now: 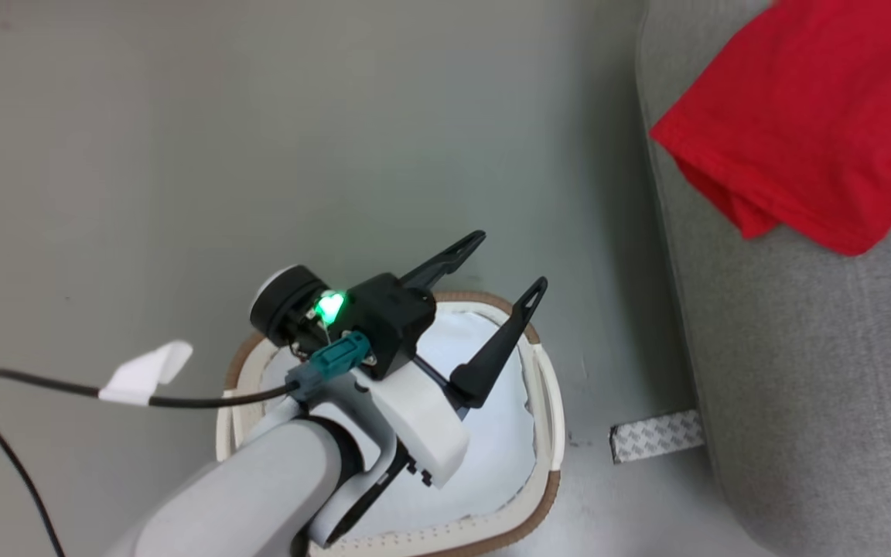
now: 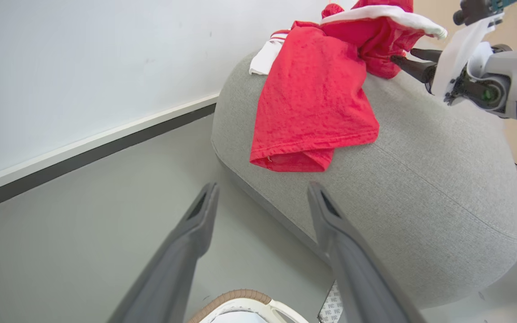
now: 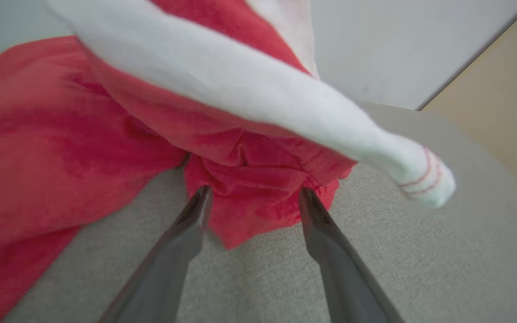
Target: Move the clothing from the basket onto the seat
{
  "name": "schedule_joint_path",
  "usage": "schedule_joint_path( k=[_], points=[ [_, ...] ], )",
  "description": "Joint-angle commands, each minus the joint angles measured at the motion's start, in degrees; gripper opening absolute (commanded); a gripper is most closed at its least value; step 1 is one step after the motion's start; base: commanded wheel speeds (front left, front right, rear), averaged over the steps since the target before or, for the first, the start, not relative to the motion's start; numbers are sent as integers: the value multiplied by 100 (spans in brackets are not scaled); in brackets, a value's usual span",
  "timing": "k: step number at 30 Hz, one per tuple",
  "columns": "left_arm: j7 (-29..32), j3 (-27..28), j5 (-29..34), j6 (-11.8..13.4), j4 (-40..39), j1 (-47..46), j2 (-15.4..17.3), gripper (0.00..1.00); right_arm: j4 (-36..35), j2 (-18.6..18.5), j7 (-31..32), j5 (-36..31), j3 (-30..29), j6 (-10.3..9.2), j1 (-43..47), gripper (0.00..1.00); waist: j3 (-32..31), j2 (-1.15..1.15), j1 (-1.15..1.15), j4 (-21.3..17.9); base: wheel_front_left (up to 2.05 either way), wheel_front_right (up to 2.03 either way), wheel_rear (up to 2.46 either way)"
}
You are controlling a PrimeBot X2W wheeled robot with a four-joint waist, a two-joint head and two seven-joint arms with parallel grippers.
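Red clothing lies spread on the light grey seat at the right. My left gripper hangs open above the oval basket, where the white lining is bare. In the left wrist view, nothing sits between the fingers of the left gripper, and the clothing drapes over the seat; the basket rim shows below. My right gripper is open on the seat, with a bunched fold of red clothing between its fingertips. A white sleeve with a striped cuff hangs across above it.
A strip of patterned tape lies on the grey floor between basket and seat. A black cable with a white tag runs off to the left. A wall with a dark baseboard stands behind the seat.
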Motion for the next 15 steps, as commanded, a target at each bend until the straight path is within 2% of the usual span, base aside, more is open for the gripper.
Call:
schedule_joint_path(
  k=[1, 6, 9, 15],
  points=[
    [-44, 10, -59, 14, 26, 105, 10, 100, 29, 22, -67, 17, 7, -13, 154, 100, -279, 0, 0, -5, 0, 0, 0],
    [-497, 185, -165, 182, 255, 410, 17, 100, -187, 186, -333, 168, 282, -12, 750, 100, -796, 0, 0, 128, 0, 0, 0],
    [-764, 327, -245, 312, 427, 659, 24, 100, -602, 372, -405, 291, 490, -13, 1176, 100, -1112, 0, 0, 233, 0, 0, 0],
    [-1356, 600, -496, 582, 883, 1265, 59, 100, -2084, 888, -423, 678, 1075, -12, 2244, 100, -1723, 0, 0, 496, 0, 0, 0]
  ],
)
